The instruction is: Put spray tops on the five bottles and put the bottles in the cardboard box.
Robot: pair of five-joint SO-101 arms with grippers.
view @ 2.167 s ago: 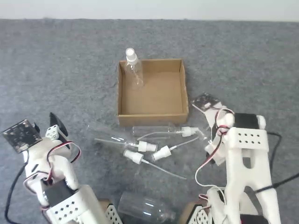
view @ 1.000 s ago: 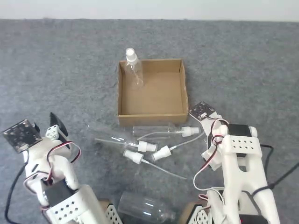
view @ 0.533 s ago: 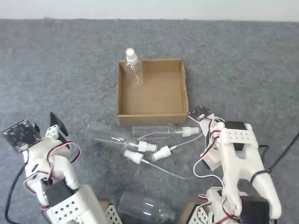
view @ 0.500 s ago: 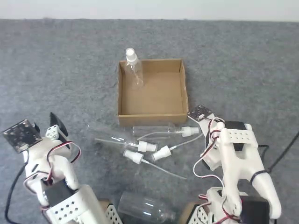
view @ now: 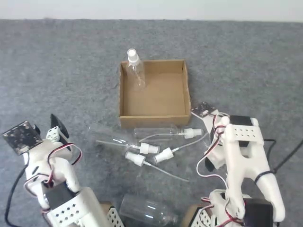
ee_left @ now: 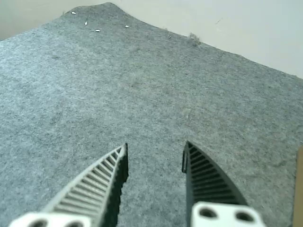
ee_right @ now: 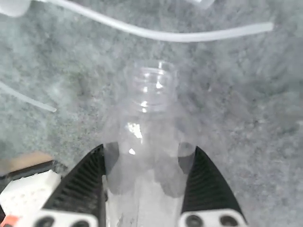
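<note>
Right fingers [ee_right: 90,182] closed on 1 uncapped bottle [ee_right: 150,113]; left fingers [ee_left: 203,175] open over the table [ee_left: 142,90].

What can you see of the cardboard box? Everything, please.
The cardboard box is brown, roughly square and open at the top, with low walls and no flaps showing. It sits flat on the grey felt. Inside, one clear bottle with a white spray top stands upright in the far left corner, against the wall. Outside, a capped bottle lies on its side along the near wall; whether it touches the box is unclear.
</note>
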